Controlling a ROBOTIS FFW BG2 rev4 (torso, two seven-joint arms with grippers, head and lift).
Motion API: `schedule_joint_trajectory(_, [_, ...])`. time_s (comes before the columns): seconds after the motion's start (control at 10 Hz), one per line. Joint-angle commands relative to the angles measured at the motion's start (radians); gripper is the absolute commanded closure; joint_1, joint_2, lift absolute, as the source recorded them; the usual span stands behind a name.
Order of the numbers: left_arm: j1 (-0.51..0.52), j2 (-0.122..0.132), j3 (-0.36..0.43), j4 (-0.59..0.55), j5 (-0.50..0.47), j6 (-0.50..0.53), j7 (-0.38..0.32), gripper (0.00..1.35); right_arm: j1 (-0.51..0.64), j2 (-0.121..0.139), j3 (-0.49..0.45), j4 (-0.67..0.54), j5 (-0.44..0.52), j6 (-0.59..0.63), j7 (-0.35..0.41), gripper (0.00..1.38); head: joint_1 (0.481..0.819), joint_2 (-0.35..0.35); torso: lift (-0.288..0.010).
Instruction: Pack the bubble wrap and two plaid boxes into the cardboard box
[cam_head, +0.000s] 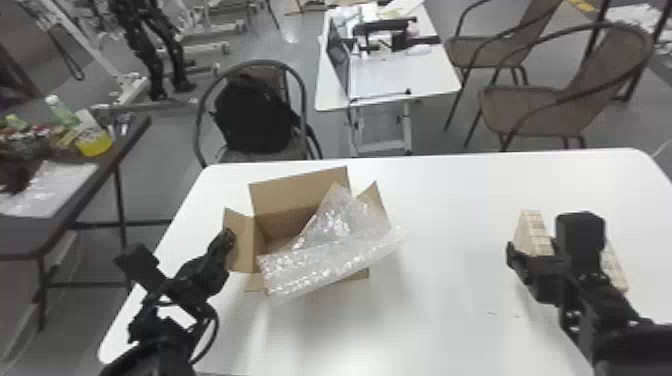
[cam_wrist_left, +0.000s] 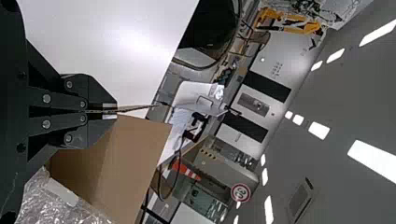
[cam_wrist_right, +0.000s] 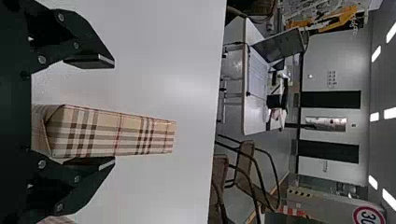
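Reaching round one plaid box (cam_head: 531, 231) with the nearer, right claw (cam_head: 534, 249).
Head view: counting two plaid boxes at the table's (cam_head: 450, 310) right, one cardboard box (cam_head: 300, 197), one bubble wrap sheet (cam_head: 320, 262) draped across. Left wrist view: pinching one flap (cam_wrist_left: 140, 140) with the left claw (cam_wrist_left: 110, 111). Right wrist view: holding fingers apart, plaid box between, nearer one finger, long axis pointing straight ahead.

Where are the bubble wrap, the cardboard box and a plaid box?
Bubble wrap (cam_head: 335, 245): head view, middle of the sheet.
Cardboard box (cam_head: 295, 197): head view, raised far flap.
Plaid box (cam_wrist_right: 109, 133): right wrist view, its patterned side.
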Motion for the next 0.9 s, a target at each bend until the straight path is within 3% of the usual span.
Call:
schedule_joint_trajectory(0.0, [0.002,-0.003,0.001,0.0,0.0,0.0,0.0,1.22,0.001,0.0,0.0,0.001,-0.007,0.001,-0.001,0.92,0.695,0.238,-0.05])
schedule_joint_trajectory(0.4, [0.001,-0.003,0.001,0.0,0.002,0.0,-0.002,1.22,0.003,0.0,0.002,-0.001,-0.016,0.006,-0.003,1.05,0.695,0.24,-0.05])
schedule_joint_trajectory(0.6, [0.002,-0.003,0.001,0.0,0.002,0.0,-0.004,1.22,0.01,-0.003,0.026,-0.054,-0.06,-0.019,-0.001,1.04,0.695,0.243,-0.05])
schedule_joint_trajectory(0.8, [0.002,-0.003,0.0,0.001,0.0,0.0,-0.004,1.22,0.009,-0.032,0.091,-0.177,-0.142,-0.037,0.011,1.04,0.695,0.262,-0.05])
